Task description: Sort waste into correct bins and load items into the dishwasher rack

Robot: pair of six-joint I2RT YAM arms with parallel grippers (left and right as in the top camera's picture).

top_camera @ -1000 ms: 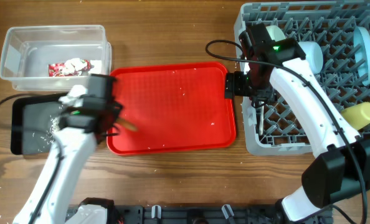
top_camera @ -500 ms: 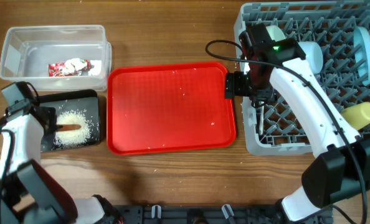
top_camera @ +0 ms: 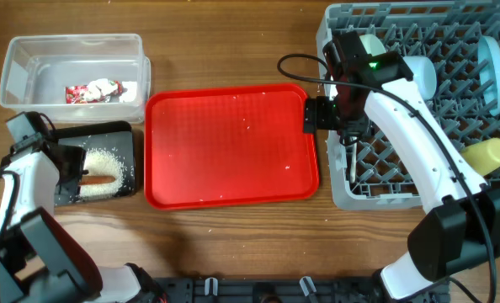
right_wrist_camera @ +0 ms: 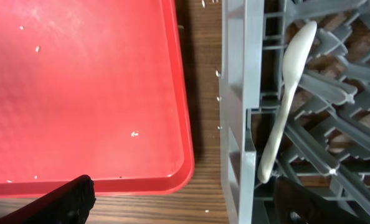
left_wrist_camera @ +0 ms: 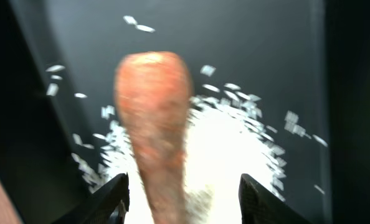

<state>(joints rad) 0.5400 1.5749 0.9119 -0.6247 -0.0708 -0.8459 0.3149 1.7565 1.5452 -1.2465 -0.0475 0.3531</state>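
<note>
While the left claw (left_wrist_camera: 188, 200) hangs low over the black tray (top_camera: 125, 135), its fingers stand spread w/ nothing pinched. The carrot-like stick (left_wrist_camera: 154, 118) lies loose betw. them on a heap of white rice grains (left_wrist_camera: 235, 149). Seen from overhead, the stick lies across the rice near the tray's front edge, w/ the claw at its left end.

Clear tub (top_camera: 18, 50) sits just behind the black tray. Red-and-white snack wrapper (top_camera: 93, 91) is inside it, toward the right. Red serving tray (top_camera: 233, 143) is mid counter (top_camera: 233, 244), just right of both bins, w/ only a few stray grains on it.

Right claw (right_wrist_camera: 194, 202) is spread wide, holding nothing, over the gap betw. red tray & dishwasher rack (top_camera: 338, 195), by the rack's left wall. White spoon (right_wrist_camera: 286, 93) is in the rack just inside that wall, lying slantwise among the pegs.

Yellow cup (top_camera: 488, 154) lies on its side at the rack's right edge. Pale blue plate (top_camera: 492, 67) stands on edge behind it. Pale green bowl (top_camera: 370, 42) is at the rack's back left, partly hidden by the right arm.
</note>
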